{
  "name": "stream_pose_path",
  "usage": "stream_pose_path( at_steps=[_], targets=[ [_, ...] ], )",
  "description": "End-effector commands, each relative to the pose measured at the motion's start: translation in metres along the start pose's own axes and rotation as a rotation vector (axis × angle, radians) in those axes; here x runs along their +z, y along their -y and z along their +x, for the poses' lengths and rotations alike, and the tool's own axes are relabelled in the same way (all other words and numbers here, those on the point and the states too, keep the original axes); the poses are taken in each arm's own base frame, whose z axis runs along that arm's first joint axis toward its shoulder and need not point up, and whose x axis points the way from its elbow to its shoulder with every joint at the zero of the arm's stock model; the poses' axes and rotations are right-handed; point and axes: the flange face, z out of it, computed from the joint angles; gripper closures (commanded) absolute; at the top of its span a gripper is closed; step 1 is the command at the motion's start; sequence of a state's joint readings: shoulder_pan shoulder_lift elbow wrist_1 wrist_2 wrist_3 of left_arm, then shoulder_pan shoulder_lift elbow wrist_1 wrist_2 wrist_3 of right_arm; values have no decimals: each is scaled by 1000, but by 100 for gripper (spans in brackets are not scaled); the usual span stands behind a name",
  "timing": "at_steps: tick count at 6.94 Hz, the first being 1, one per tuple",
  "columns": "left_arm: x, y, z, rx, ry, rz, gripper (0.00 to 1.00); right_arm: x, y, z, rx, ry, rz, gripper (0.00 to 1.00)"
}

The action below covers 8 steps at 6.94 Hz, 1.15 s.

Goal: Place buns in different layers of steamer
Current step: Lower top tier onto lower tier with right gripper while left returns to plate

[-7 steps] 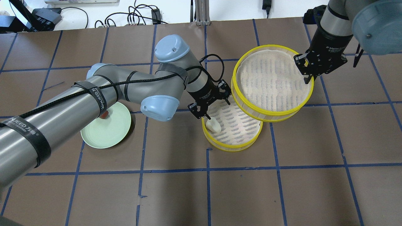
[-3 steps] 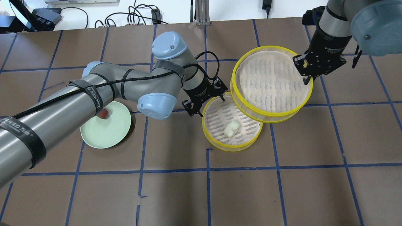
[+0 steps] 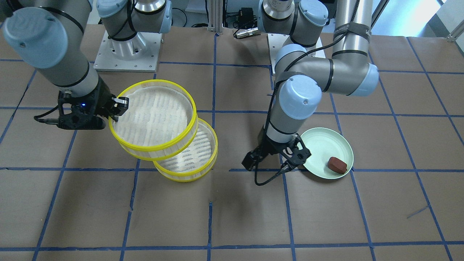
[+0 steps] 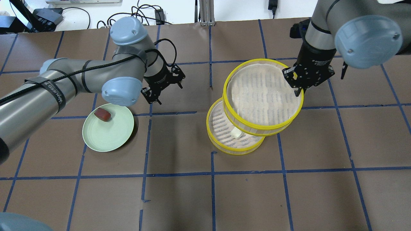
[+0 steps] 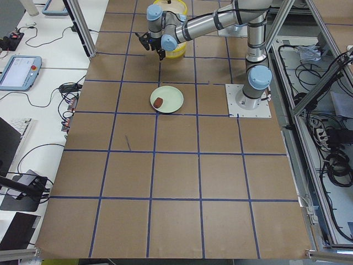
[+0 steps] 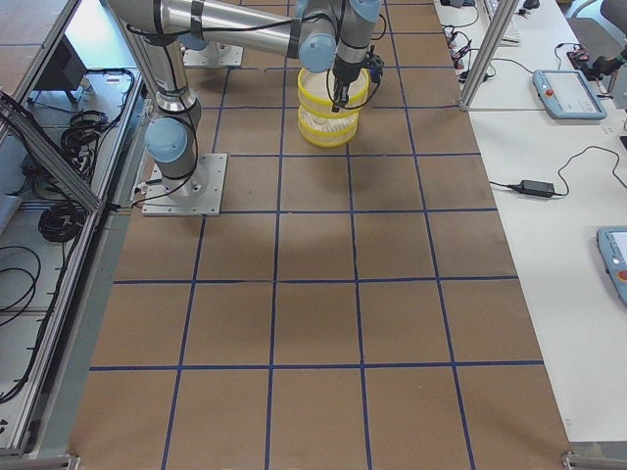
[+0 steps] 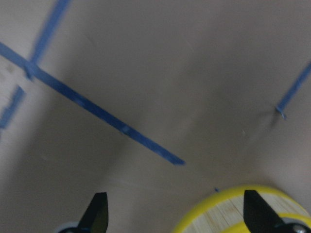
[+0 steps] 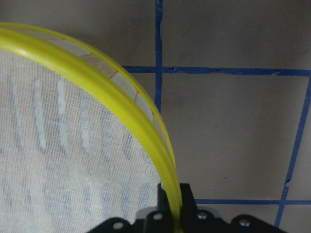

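Desk (image 4: 289, 192): brown, gridded in blue tape, carrying every item below. Left arm (image 4: 80, 80): within the last second it had drawn back from the steamer. Its left end effector (image 4: 166, 92) hung empty with fingers spread wide, just beside the pale green plate (image 4: 109, 138) on the side toward the steamer. Right arm (image 4: 316, 41): it had swung inward, its right end effector (image 4: 298, 91) pinching the yellow rim of the upper steamer layer (image 4: 257, 96). Upper steamer layer: it was shifted across to overlap most of the lower steamer layer (image 4: 221, 127) and was offset, not yet seated square on it; whether the two touched could not be told. Both layers were round and shallow, with yellow rims, pale slatted walls and white mesh liners; the upper liner was bare. White bun (image 4: 236, 132): released a moment earlier, it lay on the lower liner, showing at the edge of the overhanging layer. It was small, pale, rounded and oblong. Reddish-brown bun (image 4: 102, 114): it lay untouched near the plate's rim and was small, dark and oblong. Assessment: the first bun was placed and stacking appeared under way; the second bun was probably due next, for the upper layer.
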<state>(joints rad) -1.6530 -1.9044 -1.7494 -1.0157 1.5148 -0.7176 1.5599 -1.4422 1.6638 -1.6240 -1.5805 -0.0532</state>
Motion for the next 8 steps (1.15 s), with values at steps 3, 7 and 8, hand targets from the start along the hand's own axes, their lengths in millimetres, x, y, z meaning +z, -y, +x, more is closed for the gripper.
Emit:
stream_pose_path(
  at_steps=[3,7,8],
  targets=[
    [10,121,-145,-61,227,80,4,69,-1,-43,-18,-9,-34,91],
    [70,107,-162,-89,173,-50,9,92,8,-50,-5,62,-72,90],
    [73,105,-165,-72,184,-55,12,92,8,-50,-5,63,-71,90]
  ],
)
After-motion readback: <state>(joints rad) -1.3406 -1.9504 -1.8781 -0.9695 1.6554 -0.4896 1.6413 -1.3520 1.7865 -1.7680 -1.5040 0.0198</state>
